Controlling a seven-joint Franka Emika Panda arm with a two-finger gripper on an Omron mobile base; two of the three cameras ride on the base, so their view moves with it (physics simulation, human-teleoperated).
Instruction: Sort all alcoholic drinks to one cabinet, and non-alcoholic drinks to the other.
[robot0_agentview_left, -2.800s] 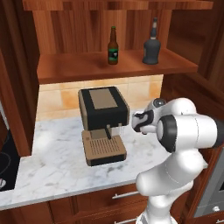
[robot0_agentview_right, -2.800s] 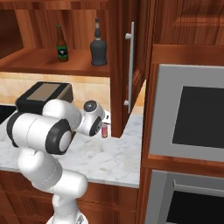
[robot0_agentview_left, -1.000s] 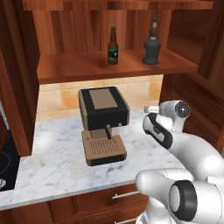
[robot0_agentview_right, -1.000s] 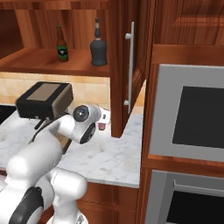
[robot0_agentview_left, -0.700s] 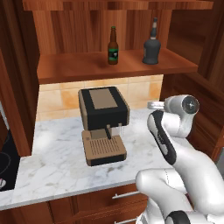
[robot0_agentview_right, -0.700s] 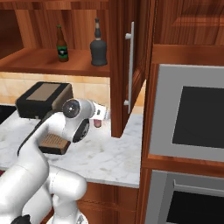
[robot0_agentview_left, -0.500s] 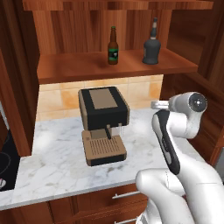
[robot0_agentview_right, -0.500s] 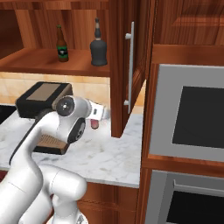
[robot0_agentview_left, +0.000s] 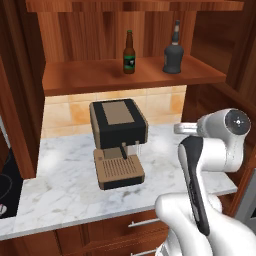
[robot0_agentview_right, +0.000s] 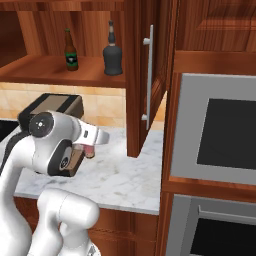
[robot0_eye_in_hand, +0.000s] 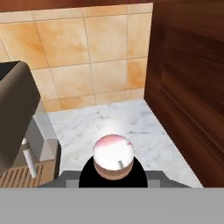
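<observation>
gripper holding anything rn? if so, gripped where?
Probably the purple can: its silver top sits right at the gripper in the hand view, above the marble counter. The jaws and the exact place of the hold are hidden, so contact is not confirmed.

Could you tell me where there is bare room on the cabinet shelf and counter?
The shelf is bare left of the beer bottle; the grey bottle crowds its right end. The counter is open left of the coffee machine, and between it and the wooden side wall.
</observation>
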